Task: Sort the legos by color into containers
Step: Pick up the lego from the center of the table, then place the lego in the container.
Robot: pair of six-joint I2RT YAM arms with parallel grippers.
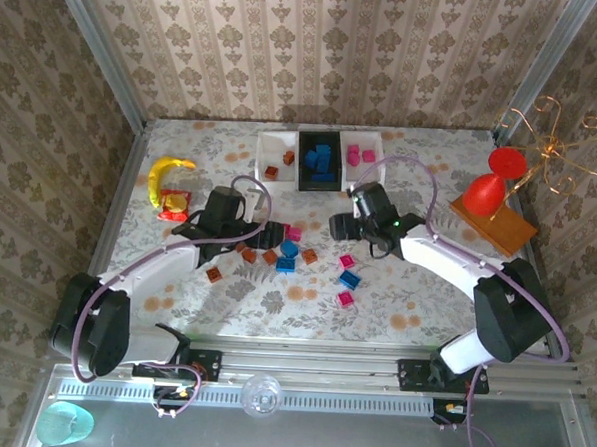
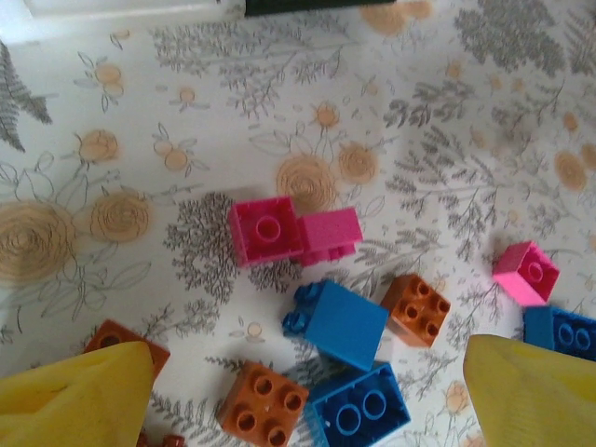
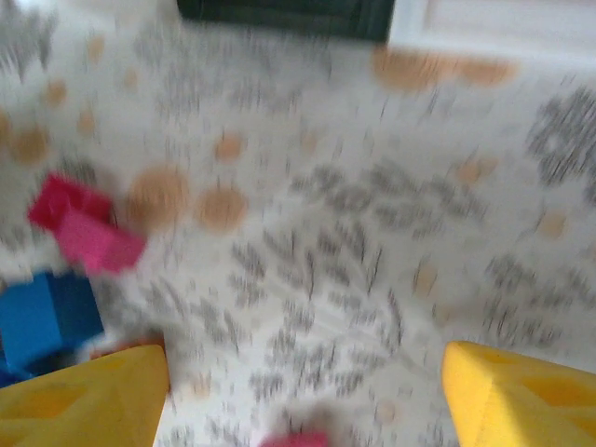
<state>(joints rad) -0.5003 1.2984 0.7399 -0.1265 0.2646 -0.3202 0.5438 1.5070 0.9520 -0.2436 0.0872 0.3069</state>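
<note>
Blue, orange and pink bricks (image 1: 288,249) lie mostly loose mid-counter (image 1: 213,144), some already sorted by colour in the joined trays (image 1: 274,150) behind; left fingers (image 2: 74,391) spread apart over the cluster, seemingly choosing one, right fingers (image 3: 84,400) apart, empty, short of the trays.

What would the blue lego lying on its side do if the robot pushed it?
The blue lego looks hard and boxy, so it would probably slide or flop, not roll. An orange lego sits right beside it and would likely get shoved too.
</note>
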